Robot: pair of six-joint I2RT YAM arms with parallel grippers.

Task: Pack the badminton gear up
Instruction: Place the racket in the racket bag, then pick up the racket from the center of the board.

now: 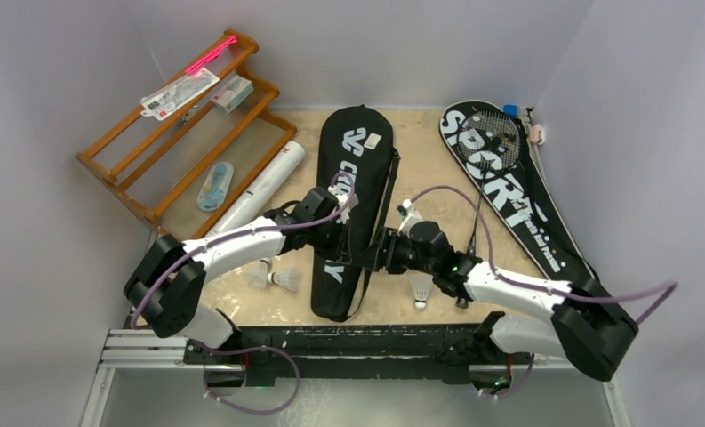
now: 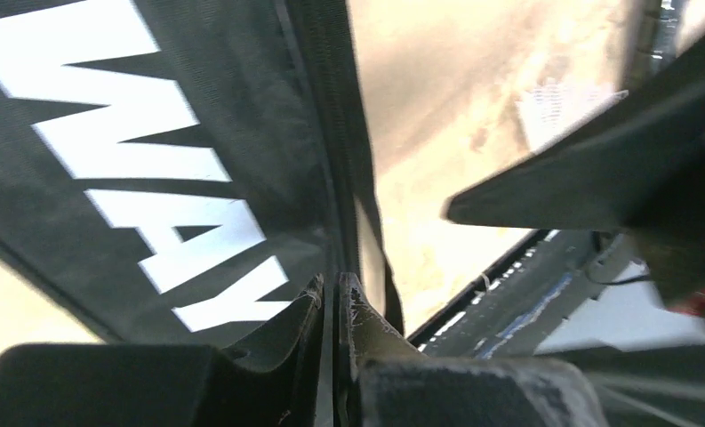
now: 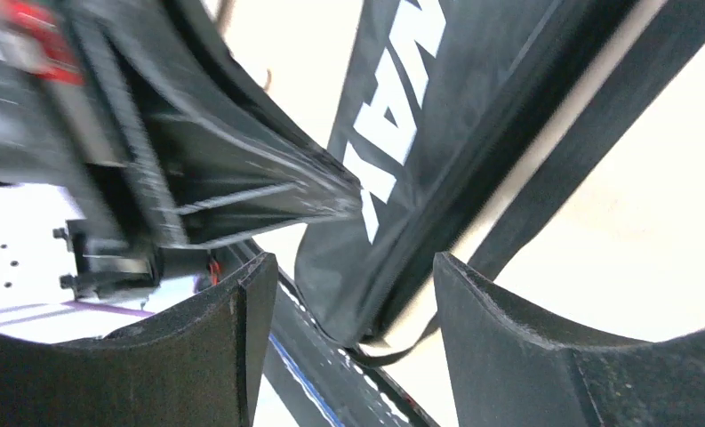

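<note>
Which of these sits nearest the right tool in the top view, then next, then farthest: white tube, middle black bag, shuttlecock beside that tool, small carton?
1. Middle black bag, at the right tool.
2. Shuttlecock, just to its right, toward the near edge.
3. White tube, left of the bag.
4. Small carton, far back left.

Black bag (image 1: 357, 156) flat at centre; racket (image 1: 493, 138) atop right bag (image 1: 526, 222).

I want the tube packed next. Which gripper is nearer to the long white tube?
Left. The left gripper is over the middle bag, right of the tube. The right gripper, open, sits just beyond the bag's right edge, farther from the tube.
</note>
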